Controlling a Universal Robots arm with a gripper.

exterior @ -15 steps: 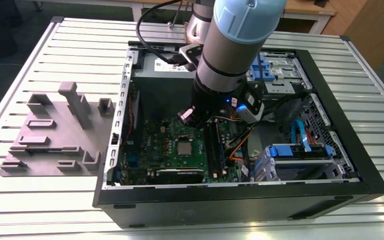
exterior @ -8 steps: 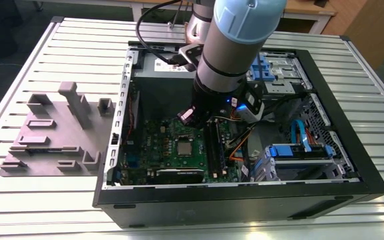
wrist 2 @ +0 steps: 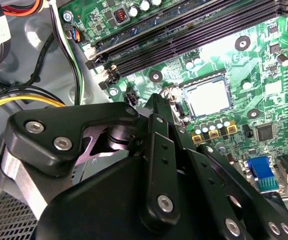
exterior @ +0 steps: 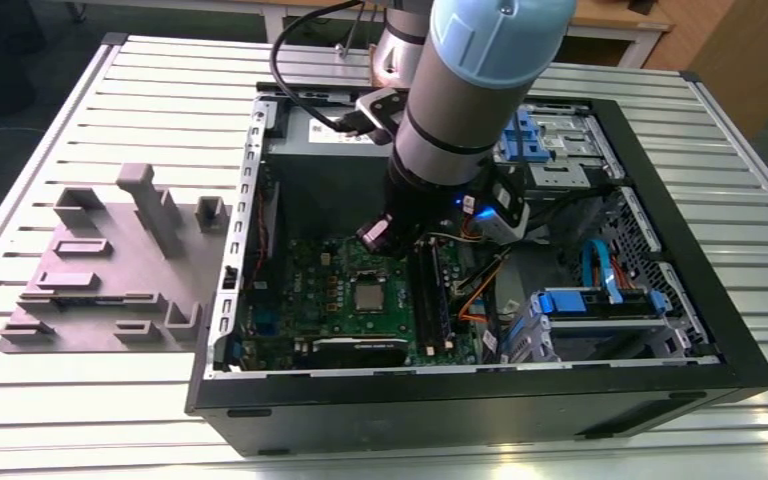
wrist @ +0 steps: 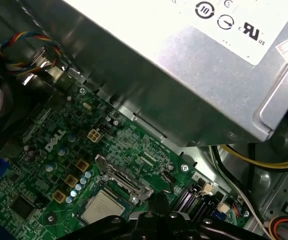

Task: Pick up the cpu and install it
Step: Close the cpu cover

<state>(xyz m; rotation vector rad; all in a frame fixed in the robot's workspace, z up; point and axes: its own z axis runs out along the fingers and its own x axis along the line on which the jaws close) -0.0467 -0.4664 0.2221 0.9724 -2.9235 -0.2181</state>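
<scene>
The cpu [exterior: 371, 296] is a small silvery square lying flat in its socket on the green motherboard [exterior: 317, 290] inside the open computer case. In both wrist views the cpu [wrist 2: 210, 98] [wrist: 103, 206] has nothing on top of it. A metal socket frame [wrist: 121, 177] sits along one of its sides. My gripper [exterior: 375, 238] hangs inside the case a little above the board, beside the socket and towards the power supply. Its black tip [wrist 2: 158, 107] [wrist: 159, 202] points at the socket's edge and carries nothing that I can see.
The grey power-supply box [wrist: 184, 65] stands close behind the gripper. Long black memory slots [wrist 2: 184, 35] run beside the socket. Yellow and black cables [wrist 2: 14, 102] and blue drive bays [exterior: 598, 300] crowd the exterior view's right. A grey fixture block [exterior: 104, 260] lies on the slatted table.
</scene>
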